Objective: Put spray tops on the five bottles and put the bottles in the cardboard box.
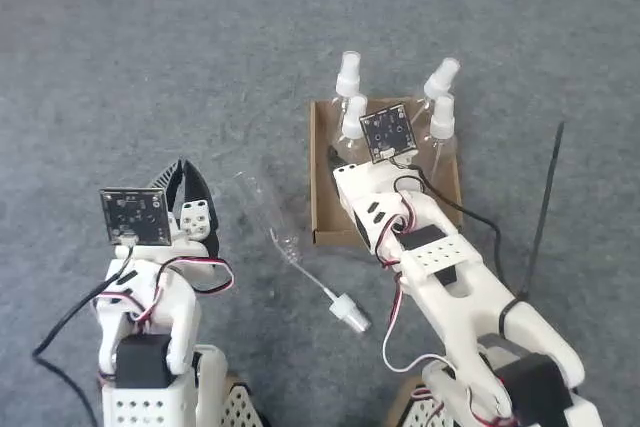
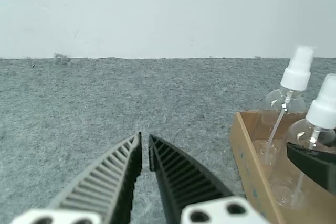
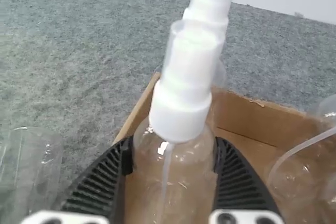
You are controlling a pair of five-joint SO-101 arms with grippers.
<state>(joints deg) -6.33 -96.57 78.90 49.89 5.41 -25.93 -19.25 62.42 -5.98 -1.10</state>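
Presently the 4th bottle (image 3: 176,169), capped, is clamped in the cardboard box (image 1: 320,177) by the right gripper (image 3: 173,150); release is due next; left gripper (image 2: 145,142) closed, empty

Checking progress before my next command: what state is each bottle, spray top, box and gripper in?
Cardboard box: open.
Held bottle: capped, upright in the box.
Three other bottles: capped, upright in the box.
Loose bottle: uncapped, lying on the table.
Loose spray top: lying on the table, unattached.
Left gripper: shut, empty.
Right gripper: fingers shut on held bottle.
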